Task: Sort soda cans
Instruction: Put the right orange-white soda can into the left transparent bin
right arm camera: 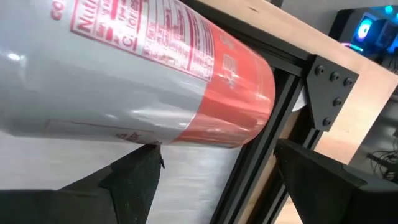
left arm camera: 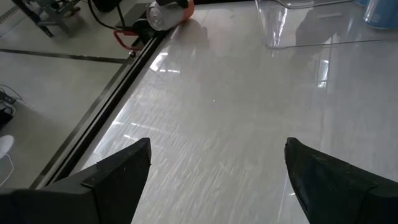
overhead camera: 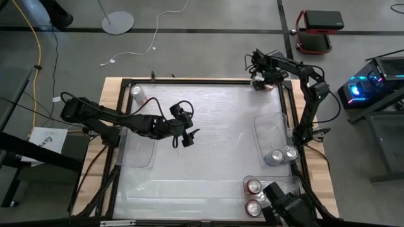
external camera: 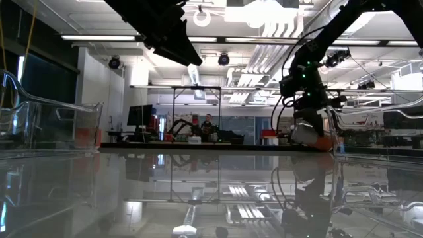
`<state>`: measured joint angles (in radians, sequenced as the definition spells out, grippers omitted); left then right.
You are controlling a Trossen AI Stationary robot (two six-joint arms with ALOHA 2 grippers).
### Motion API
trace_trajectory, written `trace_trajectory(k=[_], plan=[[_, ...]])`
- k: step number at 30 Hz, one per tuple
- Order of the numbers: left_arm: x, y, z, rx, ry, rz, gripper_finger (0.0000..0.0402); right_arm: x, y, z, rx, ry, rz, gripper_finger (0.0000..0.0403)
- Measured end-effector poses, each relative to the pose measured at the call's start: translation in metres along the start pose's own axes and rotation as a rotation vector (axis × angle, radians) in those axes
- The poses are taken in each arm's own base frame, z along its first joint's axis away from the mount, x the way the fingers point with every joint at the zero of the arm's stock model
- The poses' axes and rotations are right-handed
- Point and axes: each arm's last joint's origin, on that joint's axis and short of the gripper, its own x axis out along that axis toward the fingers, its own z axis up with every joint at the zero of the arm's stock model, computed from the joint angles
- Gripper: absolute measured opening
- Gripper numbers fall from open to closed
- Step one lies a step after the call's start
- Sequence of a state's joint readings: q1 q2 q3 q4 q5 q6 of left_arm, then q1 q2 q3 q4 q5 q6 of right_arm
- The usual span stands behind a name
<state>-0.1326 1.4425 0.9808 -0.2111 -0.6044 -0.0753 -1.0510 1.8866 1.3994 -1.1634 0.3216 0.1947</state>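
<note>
1. High view, nearest edge first: two red cans stand in a clear tray at the table's front right corner, right beside a dark arm base.
2. A bit further back on the right, two blue cans stand touching each other at the near end of a second clear tray.
3. Mid-table, the left gripper hangs over bare tabletop, well apart from every can. Its wrist cam shows both fingers spread wide with nothing but shiny table between them, so the jaws are apart and empty.
4. There's another clear tray under the left arm on the left side.
5. Far left corner: one pale can stands alone by the frame.
6. Far right corner: the right gripper is at the frame, and its wrist cam is filled by a can, silver with a red band, lying on its side right above the fingers. The fingers look spread, and they're not gripping it.
7. Low view: that can sits low at the far right under the gripper.
</note>
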Motion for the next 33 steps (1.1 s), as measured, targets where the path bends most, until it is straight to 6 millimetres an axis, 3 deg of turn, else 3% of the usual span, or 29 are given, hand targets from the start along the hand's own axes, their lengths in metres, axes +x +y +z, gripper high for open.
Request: trace_trajectory(k=[14, 21, 29, 33], plan=[[0.0, 0.0, 0.0, 0.0, 0.0, 0.001, 0.0344, -0.005, -0.001, -0.01, -0.064, 0.065, -0.066, 0.0305], [0.0, 0.0, 0.0, 0.0, 0.001, -0.02, 0.0344, -0.036, -0.01, -0.023, -0.093, -0.038, -0.022, 0.0305], [0.0, 0.0, 0.001, -0.004, -0.004, -0.019, 0.0344, -0.056, 0.017, -0.028, -0.638, -0.187, 0.219, 0.0305], [0.0, 0.0, 0.001, -0.009, -0.011, -0.019, 0.0344, -0.054, 0.04, -0.028, -0.881, -0.215, 0.177, 0.0305]])
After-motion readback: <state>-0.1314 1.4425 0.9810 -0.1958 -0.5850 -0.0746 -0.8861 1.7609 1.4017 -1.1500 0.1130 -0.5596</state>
